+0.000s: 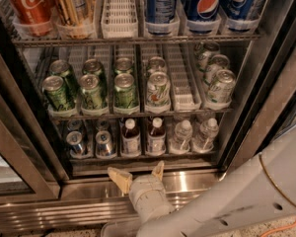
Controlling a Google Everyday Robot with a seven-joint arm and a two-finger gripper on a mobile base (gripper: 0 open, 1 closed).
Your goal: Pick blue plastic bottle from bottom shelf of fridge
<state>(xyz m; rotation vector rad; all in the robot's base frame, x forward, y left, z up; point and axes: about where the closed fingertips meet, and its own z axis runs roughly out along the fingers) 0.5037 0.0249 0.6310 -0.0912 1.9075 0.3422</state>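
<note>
The fridge [266, 78] stands open in the camera view. Its bottom shelf [138, 158] is a wire rack with a steel front rail. Two small bottles with white caps, dark liquid and pale labels stand side by side on it: the left blue plastic bottle [130, 137] and a second one like it [156, 136]. My gripper [139, 175] is open and empty. It hangs just in front of and below the shelf rail, under these two bottles. Its left finger [119, 178] and right finger [159, 170] point up at the shelf.
Silver cans [75, 143] stand left of the bottles, clear water bottles [181, 136] right. Green cans [91, 90] fill the middle rack; Coke [29, 6] and Pepsi cans [207, 4] the top. A steel sill [89, 189] lies below, a door frame [19, 147] left. My arm [246, 196] enters from the lower right.
</note>
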